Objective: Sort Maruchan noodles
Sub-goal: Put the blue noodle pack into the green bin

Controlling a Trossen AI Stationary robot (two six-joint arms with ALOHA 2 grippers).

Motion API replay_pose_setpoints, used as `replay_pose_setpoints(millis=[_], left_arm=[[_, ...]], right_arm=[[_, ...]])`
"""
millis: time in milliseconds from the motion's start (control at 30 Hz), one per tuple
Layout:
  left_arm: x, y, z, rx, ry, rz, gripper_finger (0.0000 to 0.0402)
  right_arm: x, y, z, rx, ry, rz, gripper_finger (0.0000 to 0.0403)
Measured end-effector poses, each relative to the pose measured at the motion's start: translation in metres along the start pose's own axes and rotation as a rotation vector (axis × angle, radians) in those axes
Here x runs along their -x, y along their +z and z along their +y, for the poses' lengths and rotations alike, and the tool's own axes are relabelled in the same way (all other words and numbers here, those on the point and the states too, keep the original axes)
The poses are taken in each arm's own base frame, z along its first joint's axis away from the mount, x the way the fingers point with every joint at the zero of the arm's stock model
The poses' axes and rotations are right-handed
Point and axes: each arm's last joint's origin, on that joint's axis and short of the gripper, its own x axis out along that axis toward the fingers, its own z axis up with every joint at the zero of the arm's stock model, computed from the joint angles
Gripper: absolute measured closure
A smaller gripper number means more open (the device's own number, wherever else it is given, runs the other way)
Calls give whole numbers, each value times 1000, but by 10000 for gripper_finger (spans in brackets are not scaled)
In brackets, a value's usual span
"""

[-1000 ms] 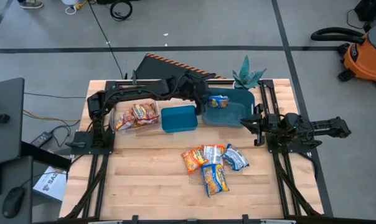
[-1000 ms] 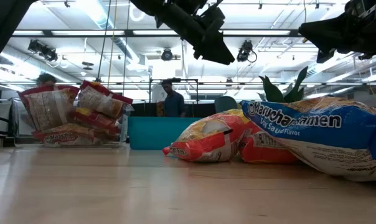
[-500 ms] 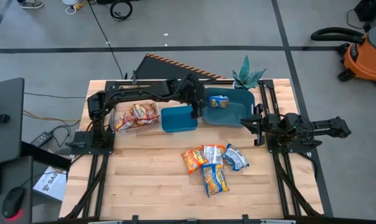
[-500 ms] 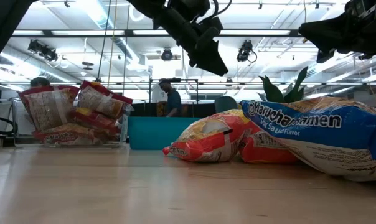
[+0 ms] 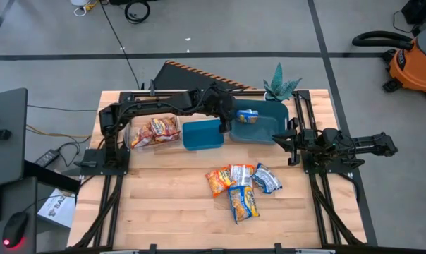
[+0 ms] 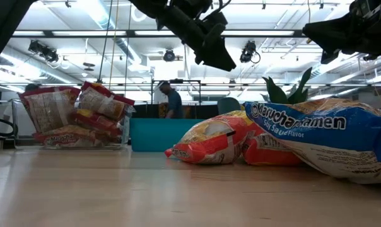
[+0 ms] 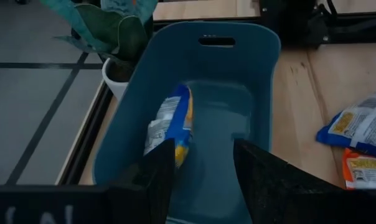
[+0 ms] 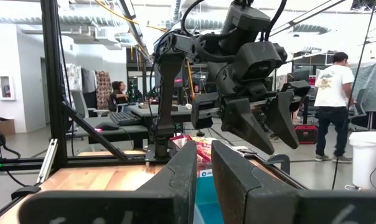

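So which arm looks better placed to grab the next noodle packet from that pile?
Probably the right. Its gripper waits at the table's right edge, near the loose packets. The left gripper, open and empty, is over the teal bins, farther away.

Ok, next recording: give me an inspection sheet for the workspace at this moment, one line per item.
Surface: wooden table, bare near the front.
Job's things: four noodle packets loose mid-table; one blue packet in the big teal bin; red packets in the clear box; small teal bin looks empty.
Clutter: potted plant at the table's back edge.
Grippers: left gripper open above the big teal bin's edge, holding nothing; right gripper waits at the table's right side, fingers slightly apart, empty.
Cables: cords on the floor left of the table.
Surroundings: shop vacuum on the floor; people in the background.
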Motion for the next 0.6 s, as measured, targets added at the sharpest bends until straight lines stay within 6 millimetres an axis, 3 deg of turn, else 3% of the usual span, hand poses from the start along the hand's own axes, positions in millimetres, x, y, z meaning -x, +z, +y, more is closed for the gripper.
replay_pose_setpoints(millis=[600], left_arm=[[0, -1, 0, 8, 13, 17, 232]], right_arm=[[0, 0, 0, 0, 0, 0, 348]])
